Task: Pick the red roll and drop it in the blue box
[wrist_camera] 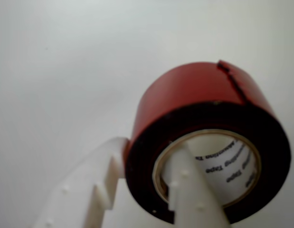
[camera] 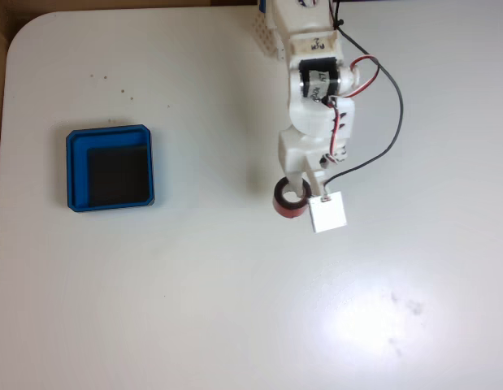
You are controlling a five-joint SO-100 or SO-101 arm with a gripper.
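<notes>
Your claw [wrist_camera: 149,178] is set on the red roll [wrist_camera: 203,137]: in the wrist view one white finger [wrist_camera: 192,190] goes into the round hole of the pale core, and the other finger [wrist_camera: 97,185] stands outside, touching the red outer wall at its left side. So the wall of the ring is pinched between the two fingers, and I judge the claw to be clamped on the roll, or very near to it. In the fixed view the claw [camera: 293,188] is at the end of the white arm [camera: 314,97], and the red roll [camera: 288,203] lies directly under it, beside a small white square part [camera: 329,212] of the arm. From these pictures I cannot tell whether the roll rests on the white table [camera: 235,309] or is already a little above it. The blue box [camera: 110,167] is well apart, far to the left in the fixed view, and its black floor looks empty. The step in hand is, I think, the grasp itself. The next move asks you to keep the fingers tight, lift straight up, and carry the roll to the left over the box before you release it. Only one wall of the ring is held, so the roll may tilt or slip if you move fast.
</notes>
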